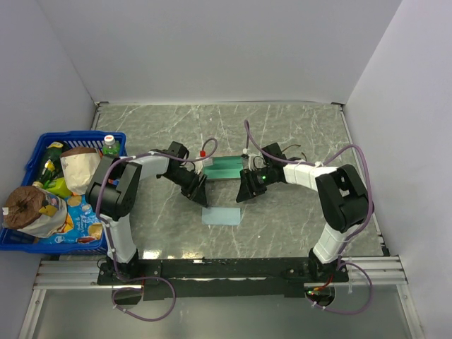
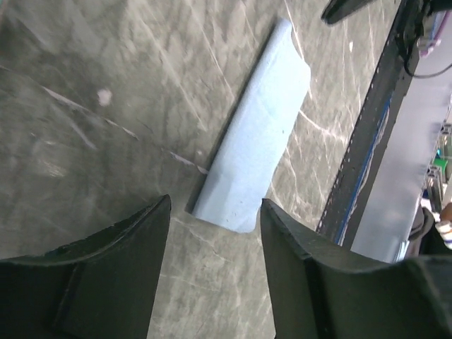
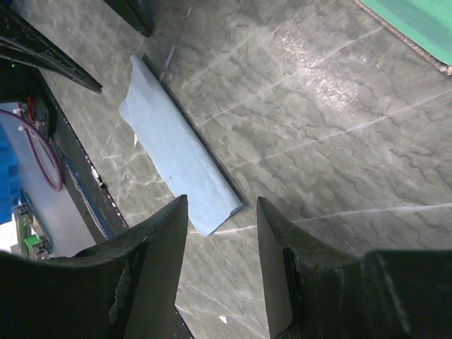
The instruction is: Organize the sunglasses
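Note:
No view shows the sunglasses clearly. The open case [image 1: 226, 169] with teal lining [image 3: 417, 21] lies mid-table between the two arms. A folded light blue cloth [image 1: 222, 215] [image 2: 258, 148] [image 3: 173, 145] lies flat just in front of it. My left gripper [image 1: 196, 189] [image 2: 215, 205] hovers left of the case, pointing down at the table near the cloth's end. It is open, with the end of the cloth showing between its fingers. My right gripper [image 1: 248, 187] [image 3: 222, 201] hangs right of the case, also open and empty, over the cloth's other end.
A blue basket [image 1: 35, 152] full of snack bags and bottles stands at the table's left edge. White walls close the table on the left, back and right. The black rail [image 1: 212, 268] with the arm bases runs along the near edge.

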Controlling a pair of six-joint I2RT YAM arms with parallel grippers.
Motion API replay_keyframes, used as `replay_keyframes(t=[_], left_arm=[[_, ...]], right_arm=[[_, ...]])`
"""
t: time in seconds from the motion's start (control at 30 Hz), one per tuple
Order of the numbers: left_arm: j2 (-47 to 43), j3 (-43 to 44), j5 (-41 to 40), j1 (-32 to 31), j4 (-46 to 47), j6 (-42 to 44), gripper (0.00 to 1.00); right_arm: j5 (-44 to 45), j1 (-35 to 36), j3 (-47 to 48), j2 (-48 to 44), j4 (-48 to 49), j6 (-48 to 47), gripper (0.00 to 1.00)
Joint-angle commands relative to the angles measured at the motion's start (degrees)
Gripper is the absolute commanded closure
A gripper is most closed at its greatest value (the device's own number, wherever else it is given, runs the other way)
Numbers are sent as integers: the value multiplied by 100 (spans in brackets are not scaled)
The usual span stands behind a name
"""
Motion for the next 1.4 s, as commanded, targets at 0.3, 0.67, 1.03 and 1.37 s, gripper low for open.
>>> replay_keyframes(t=[0.3, 0.67, 1.03, 1.37], left_arm=[[195, 10, -129, -8, -500, 493, 43], [397, 168, 20, 1, -552, 449, 46], [380, 98, -6, -17, -570, 458, 56], [397, 80, -50, -17, -412, 256, 62]], right_arm=[[-130, -2, 172, 32, 54, 36, 50], [-192, -2, 172, 76, 63, 36, 52], [-96, 16, 181, 155, 54, 88, 53], [-7, 95, 234, 242, 28, 132, 55]])
